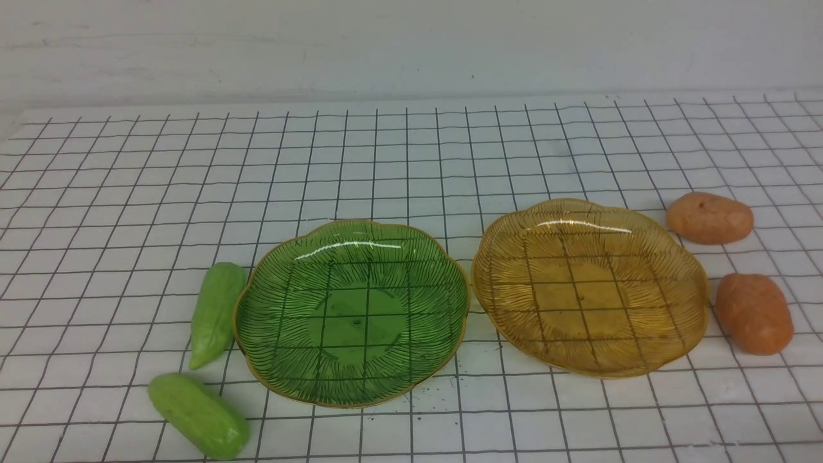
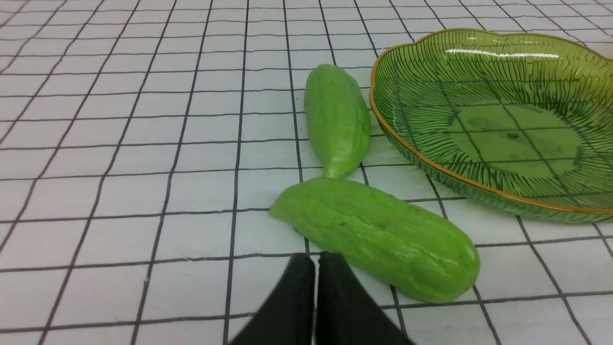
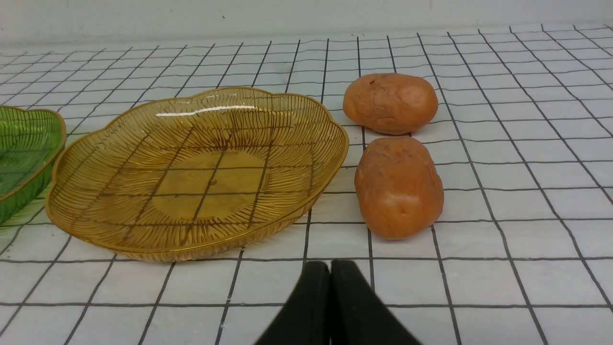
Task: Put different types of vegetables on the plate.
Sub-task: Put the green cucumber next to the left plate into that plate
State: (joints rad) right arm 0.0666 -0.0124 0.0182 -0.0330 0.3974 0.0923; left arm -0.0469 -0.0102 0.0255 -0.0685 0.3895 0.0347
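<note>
Two light-green pods lie left of the green plate [image 1: 257, 373]: one pod [image 1: 217, 313] close to its rim, the other pod [image 1: 198, 415] nearer the front edge. Right of the amber plate [image 1: 697, 283] lie two orange-brown potatoes, a far one [image 1: 709, 218] and a near one [image 1: 753, 313]. Both plates hold nothing. My left gripper [image 2: 316, 261] is shut and holds nothing, just short of the near pod [image 2: 378, 235]. My right gripper [image 3: 329, 268] is shut and holds nothing, short of the near potato [image 3: 398, 187]. Neither gripper shows in the front view.
The table is white with a black grid, and a pale wall [image 1: 411, 45] runs along its far edge. The two plates almost touch at the table's middle.
</note>
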